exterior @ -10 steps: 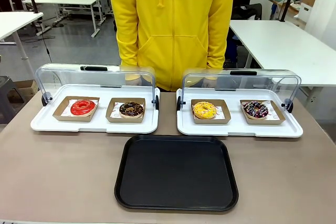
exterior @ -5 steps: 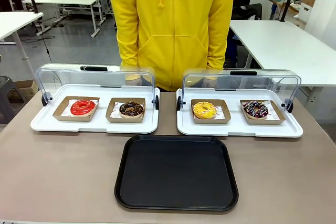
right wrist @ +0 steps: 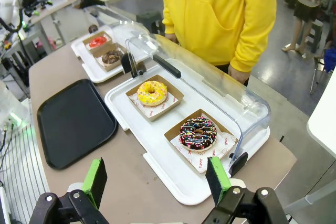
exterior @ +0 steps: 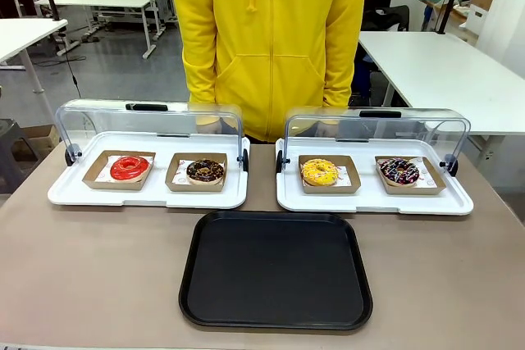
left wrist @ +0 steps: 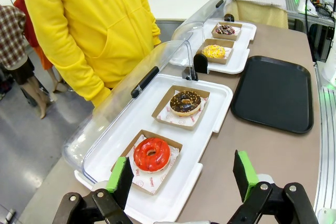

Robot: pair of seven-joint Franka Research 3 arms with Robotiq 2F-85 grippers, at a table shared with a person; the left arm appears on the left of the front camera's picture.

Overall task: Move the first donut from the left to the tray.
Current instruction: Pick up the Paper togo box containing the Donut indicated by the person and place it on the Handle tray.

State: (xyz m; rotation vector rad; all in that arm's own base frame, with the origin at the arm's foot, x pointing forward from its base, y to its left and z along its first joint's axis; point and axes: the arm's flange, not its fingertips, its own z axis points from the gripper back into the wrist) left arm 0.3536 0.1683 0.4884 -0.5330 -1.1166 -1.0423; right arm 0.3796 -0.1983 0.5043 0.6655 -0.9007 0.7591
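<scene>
Red donut [left wrist: 151,153] – light, soft, icing likely smears; pinch the cardboard holder [left wrist: 163,138] by its rim instead. Left gripper [left wrist: 182,177] and right gripper [right wrist: 156,178] – fingers spread, empty.

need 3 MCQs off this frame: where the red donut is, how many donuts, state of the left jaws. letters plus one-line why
1. The red-iced donut sits:
A. in the right white tray
B. in the left white tray, at its outer end
C. straight on the table top

2. Donuts in the scene:
A. two
B. three
C. four

3. The jaws of the left gripper are:
A. shut on a donut
B. open, holding nothing
C. shut and empty

Key:
1 B: the front view shows it in its cardboard holder, with the chocolate-glazed donut beside it in the same tray.
2 C: those two, plus the yellow donut and the sprinkled donut.
3 B: in the left wrist view the green pads stand wide apart with nothing between them.
</scene>
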